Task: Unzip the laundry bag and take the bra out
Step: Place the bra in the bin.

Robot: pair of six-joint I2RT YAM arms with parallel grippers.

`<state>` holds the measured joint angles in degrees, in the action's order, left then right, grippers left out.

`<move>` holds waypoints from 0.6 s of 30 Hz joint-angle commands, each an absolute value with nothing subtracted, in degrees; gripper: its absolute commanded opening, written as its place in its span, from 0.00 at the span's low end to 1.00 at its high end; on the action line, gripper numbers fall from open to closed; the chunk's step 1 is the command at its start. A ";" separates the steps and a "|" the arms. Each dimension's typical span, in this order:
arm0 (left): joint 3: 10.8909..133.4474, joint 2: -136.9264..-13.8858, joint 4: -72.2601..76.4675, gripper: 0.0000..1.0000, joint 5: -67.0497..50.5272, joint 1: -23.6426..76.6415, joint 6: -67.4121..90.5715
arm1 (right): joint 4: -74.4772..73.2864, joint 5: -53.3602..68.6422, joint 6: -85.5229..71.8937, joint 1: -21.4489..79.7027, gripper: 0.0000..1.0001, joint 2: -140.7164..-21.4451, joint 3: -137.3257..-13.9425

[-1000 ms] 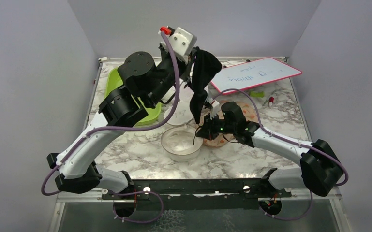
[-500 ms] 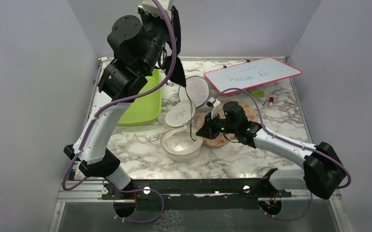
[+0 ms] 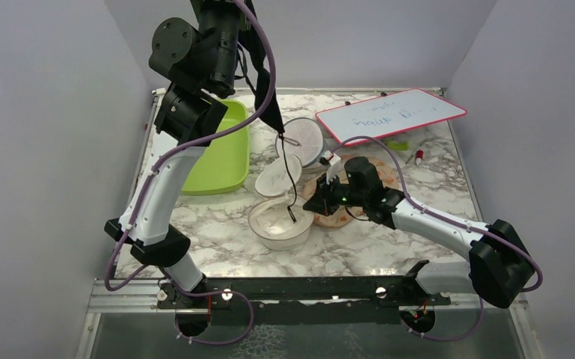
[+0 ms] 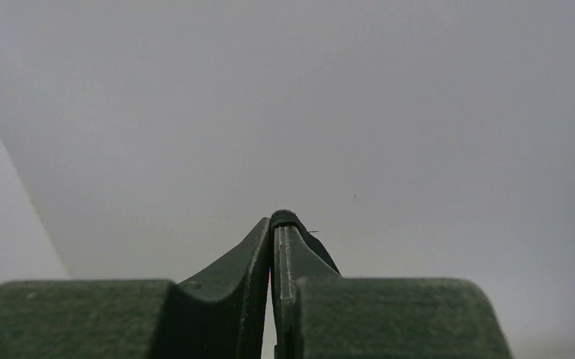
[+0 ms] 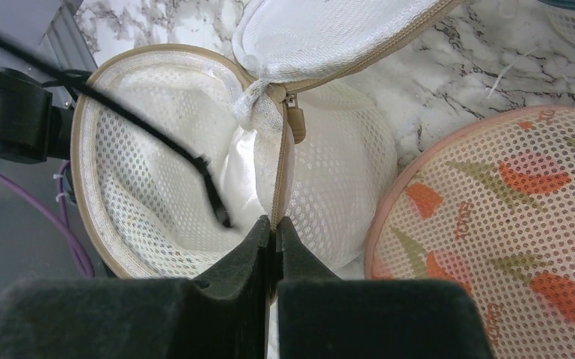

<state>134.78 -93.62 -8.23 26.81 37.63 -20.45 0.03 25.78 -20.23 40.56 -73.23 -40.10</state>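
Holding the unzipped laundry bag (image 3: 275, 224) mid-table by its rim with the right gripper (image 5: 273, 224) clamped on it. Hoisting the bra (image 3: 271, 108) high in the pinched-shut left gripper (image 4: 278, 224); strap end (image 5: 213, 198) dangling inside the bag. Likely next: lifting further to clear it.

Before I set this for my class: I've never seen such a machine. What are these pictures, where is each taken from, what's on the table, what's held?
Two robot arms are bolted at the near edge of a marble table. The wide picture looks down from above and behind them; the other two come from wrist cameras. The left gripper, raised high, is shut on the bra, a black garment whose strap trails into the laundry bag, a round mesh pod, unzipped. The right gripper pinches that bag's rim. Nearby: a green tray, a whiteboard, a second mesh pod and an orange floral pouch.
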 commanded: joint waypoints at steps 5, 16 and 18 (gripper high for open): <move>137.41 -96.24 7.88 0.00 26.77 32.45 -27.00 | -0.18 26.07 -19.29 40.85 0.01 -73.69 -41.60; 131.83 -97.06 12.37 0.00 20.90 19.63 -19.63 | 0.53 28.05 -20.68 40.83 0.01 -74.16 -41.18; 130.84 -97.03 11.13 0.00 19.12 16.43 -17.22 | 0.40 28.30 -20.50 40.87 0.01 -74.42 -41.40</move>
<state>132.31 -97.01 8.56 23.31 20.88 -21.61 0.03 26.46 -20.69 40.56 -73.56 -40.12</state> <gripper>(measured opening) 0.002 0.011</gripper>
